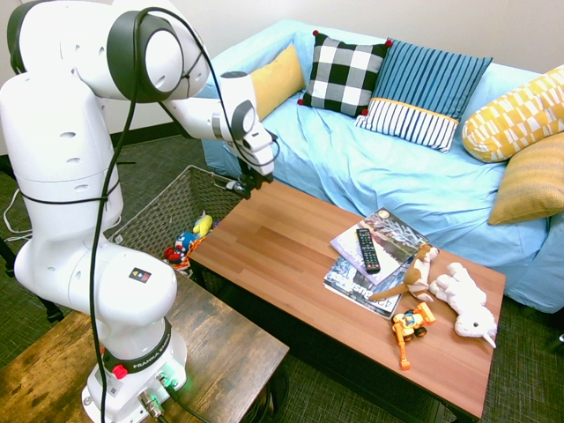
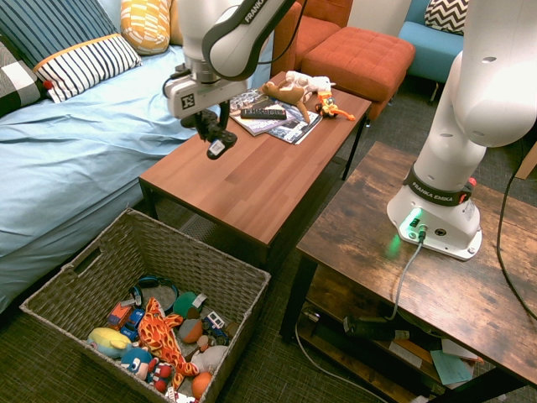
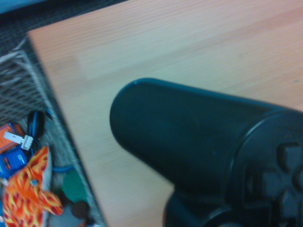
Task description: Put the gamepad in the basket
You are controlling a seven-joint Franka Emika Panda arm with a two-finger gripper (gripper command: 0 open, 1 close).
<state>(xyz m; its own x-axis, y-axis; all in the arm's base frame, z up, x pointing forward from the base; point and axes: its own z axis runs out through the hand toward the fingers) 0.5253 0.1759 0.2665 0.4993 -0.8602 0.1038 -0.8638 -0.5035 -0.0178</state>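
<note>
My gripper (image 2: 213, 134) hangs a little above the near-left end of the reddish wooden coffee table (image 2: 252, 180), shut on the black gamepad (image 2: 216, 144). From the other side, the gamepad (image 1: 246, 185) shows as a small dark shape under the gripper (image 1: 248, 179), over the table corner by the basket. The wrist view is filled by one rounded black handle of the gamepad (image 3: 189, 137), blurred, with the table below it. The woven grey-brown basket (image 2: 220, 264) stands on the floor just past that table end, and its mesh wall (image 1: 157, 210) shows beside the arm.
The basket holds several colourful toys (image 2: 155, 336). At the table's far end lie magazines (image 1: 374, 256) with a slim black remote (image 1: 367, 249), plush animals (image 1: 465, 300) and an orange toy digger (image 1: 411, 326). A blue sofa (image 1: 370, 159) with cushions runs along the table.
</note>
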